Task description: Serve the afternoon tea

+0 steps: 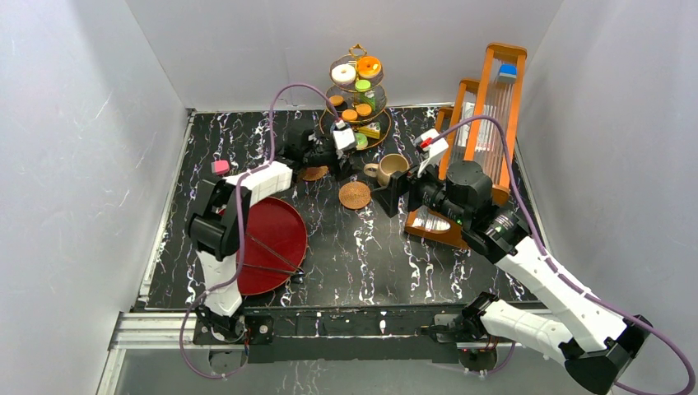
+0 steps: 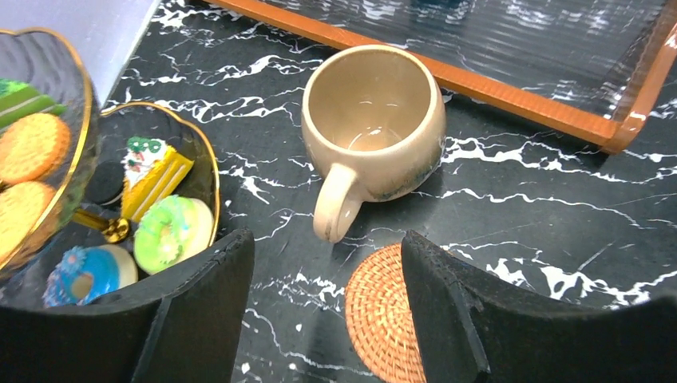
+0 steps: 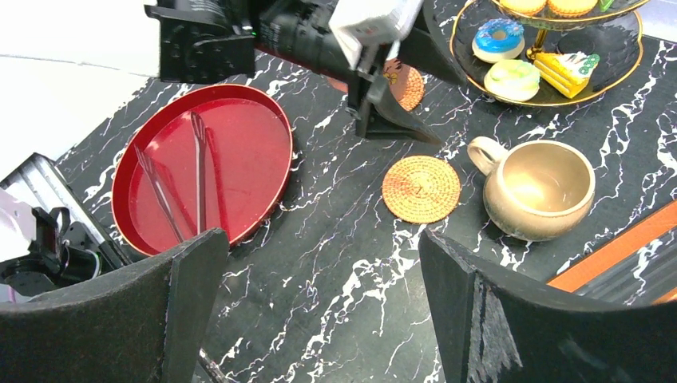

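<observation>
The left pincer is seen open, with nothing held between its two black fingers. It is held low over the black marbled desk, just left of the beige mug. The mug is stood upright and empty on the bare desk, with its handle turned toward this pincer. A woven coaster is laid flat just beside the handle, and the mug is not on it. A second woven coaster is partly hidden behind the left pincer in the right wrist view.

The right pincer is opened wide, and nothing is held in it. It is held above the desk, near the mug and the first coaster.

The gold three-tier stand is placed at the far edge of the desk, close to the mug. On its bottom plate a yellow cake slice, a green donut and a blue donut are seen. Cookies are laid on the middle plate. A white donut and an orange donut are set on the top plate. Green marks are seen on the cake's white top, but they cannot be read.

The round red tray is set by the left arm, and silver tongs are laid in it. An orange rack is stood on the right side of the desk.
</observation>
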Motion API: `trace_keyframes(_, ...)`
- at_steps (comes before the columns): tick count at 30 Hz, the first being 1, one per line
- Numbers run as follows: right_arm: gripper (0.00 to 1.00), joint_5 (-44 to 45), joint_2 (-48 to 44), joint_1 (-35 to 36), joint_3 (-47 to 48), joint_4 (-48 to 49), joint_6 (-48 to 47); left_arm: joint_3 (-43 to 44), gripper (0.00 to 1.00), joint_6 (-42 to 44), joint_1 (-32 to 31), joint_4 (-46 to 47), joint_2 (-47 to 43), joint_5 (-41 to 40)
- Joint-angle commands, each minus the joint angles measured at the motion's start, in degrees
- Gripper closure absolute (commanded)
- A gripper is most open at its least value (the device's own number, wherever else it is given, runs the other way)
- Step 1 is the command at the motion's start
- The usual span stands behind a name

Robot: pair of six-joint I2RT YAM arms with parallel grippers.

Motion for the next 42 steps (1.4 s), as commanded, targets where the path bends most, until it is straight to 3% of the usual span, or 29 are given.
trace_keyframes(1,0.01,0.9,-1.6,-0.3,3.1,1.0,-1.1,4.9,0.35,5.2,-2.0,-2.7,3.8,0.6)
trace_keyframes(17,0.01,1.3,-2.6,-0.3,1.8,1.6,-1.8,12.0,0.36,8.3,-5.3,-5.0,14.1,-1.6)
trace_keyframes(29,0.01,1.4,-3.1,-0.4,0.5,2.4,-1.8,6.2,0.54,9.6,-8.0,-6.3,7.9,-2.6)
trace_keyframes(42,0.01,0.3,-2.1,-0.4,1.6,3.0,-2.0,6.3,0.57,3.0,-11.2,1.8,11.1,-17.3)
